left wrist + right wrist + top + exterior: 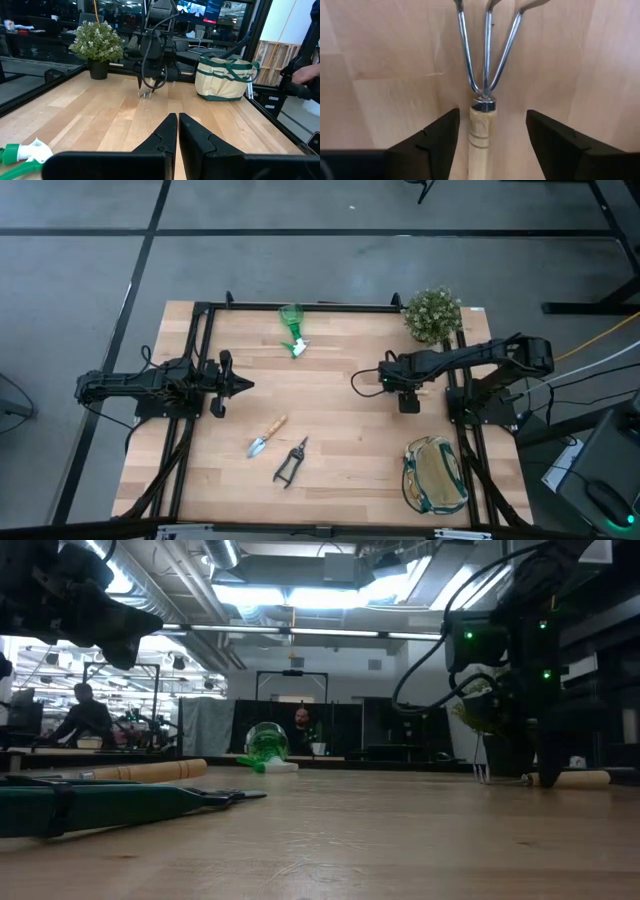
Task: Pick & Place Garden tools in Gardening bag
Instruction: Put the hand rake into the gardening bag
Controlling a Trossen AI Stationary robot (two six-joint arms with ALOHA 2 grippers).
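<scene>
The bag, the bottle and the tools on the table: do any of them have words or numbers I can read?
No text can be read on anything.
Bag: plain tan cloth with green trim, no label showing.
Spray bottle: no label can be made out.
Trowel and shears: no markings visible.
Hand rake between the right gripper's open jaws: bare wood and metal.
Screens in the room behind: too blurred to read.

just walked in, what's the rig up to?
The right end effector is open, straddling the wooden handle of a small hand rake lying on the table. The left end effector waits shut at the left. Spray bottle, trowel and shears lie outside the gardening bag.
</scene>
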